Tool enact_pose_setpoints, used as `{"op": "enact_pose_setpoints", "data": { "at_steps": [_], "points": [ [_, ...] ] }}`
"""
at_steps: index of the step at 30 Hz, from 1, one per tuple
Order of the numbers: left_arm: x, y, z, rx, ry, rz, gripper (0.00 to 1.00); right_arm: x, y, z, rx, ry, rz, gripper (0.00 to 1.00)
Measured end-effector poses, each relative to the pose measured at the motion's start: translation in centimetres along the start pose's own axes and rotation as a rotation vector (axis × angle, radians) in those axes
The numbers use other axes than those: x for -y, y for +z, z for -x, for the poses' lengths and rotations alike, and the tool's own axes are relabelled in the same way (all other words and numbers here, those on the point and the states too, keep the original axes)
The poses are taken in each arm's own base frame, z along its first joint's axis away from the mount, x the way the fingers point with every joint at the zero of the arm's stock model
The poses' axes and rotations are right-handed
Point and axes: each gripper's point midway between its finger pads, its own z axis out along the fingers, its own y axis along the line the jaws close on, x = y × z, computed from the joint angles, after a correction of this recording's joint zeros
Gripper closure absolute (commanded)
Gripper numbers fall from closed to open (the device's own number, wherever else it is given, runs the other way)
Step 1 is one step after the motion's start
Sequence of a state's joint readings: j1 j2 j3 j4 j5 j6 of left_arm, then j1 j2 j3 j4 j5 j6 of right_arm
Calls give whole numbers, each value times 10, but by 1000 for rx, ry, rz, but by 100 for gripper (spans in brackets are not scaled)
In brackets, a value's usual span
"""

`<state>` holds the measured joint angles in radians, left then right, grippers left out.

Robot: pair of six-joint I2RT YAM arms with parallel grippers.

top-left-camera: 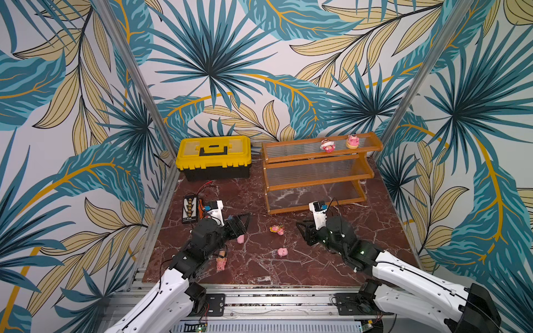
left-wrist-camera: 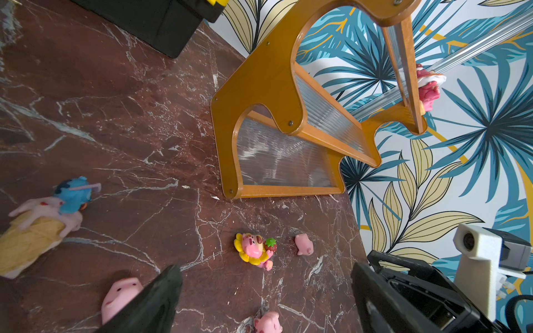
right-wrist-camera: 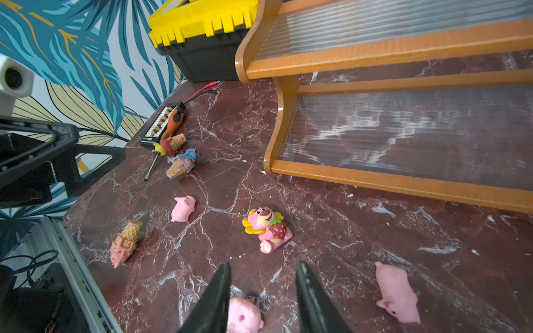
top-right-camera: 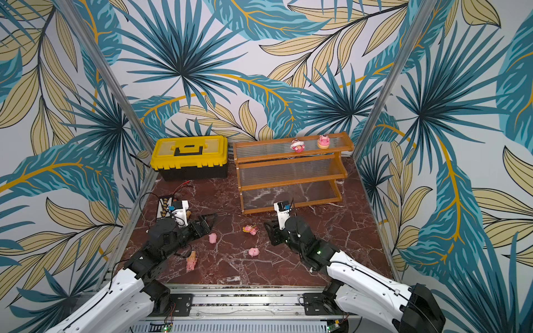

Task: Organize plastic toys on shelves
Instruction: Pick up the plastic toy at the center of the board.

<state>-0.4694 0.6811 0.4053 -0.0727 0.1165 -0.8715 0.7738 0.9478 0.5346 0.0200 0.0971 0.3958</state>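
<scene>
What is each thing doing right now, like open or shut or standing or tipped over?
yellow toolbox: lid shut.
shelves: lower two tiers bare.
two pink toys: sitting on the top tier.
strawberry bear: lying on its back.
ice-cream cone toy: tipped on its side.
piglet: lying loose, not picked up.
left gripper: open wide, empty.
right gripper: jaws apart, empty.

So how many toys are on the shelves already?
Two toys stand on the shelves' top tier. Nothing is held: the right gripper is open near a pink piglet, the left gripper open too. Seven toys lie on the table.
</scene>
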Motion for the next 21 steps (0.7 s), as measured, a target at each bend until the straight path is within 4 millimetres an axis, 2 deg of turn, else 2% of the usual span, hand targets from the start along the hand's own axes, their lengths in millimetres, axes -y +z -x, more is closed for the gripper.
{"op": "enact_pose_setpoints", "data": {
  "at_steps": [6, 8, 10, 12, 15, 18, 21],
  "points": [
    [-5, 3, -13, -65, -8, 12, 6, -3, 29, -33, -128, 11, 32, 45],
    [-5, 4, -17, -85, -15, 8, 6, -4, 43, -51, -190, 11, 41, 37],
    [-6, 6, -21, -103, -35, 3, 6, 0, 53, -65, -230, 6, 28, 24],
    [-10, 10, -29, -120, -73, -2, 7, 5, 59, -68, -226, 6, 8, 17],
    [-24, 20, -44, -154, -154, 11, 8, 5, 67, -64, -184, -24, 19, 14],
    [-31, 32, -58, -199, -226, 25, 10, -2, 76, -66, -168, -123, 67, 7],
    [-33, 44, -72, -258, -264, 25, 11, -7, 81, -70, -170, -261, 113, 7]
  ]
}}
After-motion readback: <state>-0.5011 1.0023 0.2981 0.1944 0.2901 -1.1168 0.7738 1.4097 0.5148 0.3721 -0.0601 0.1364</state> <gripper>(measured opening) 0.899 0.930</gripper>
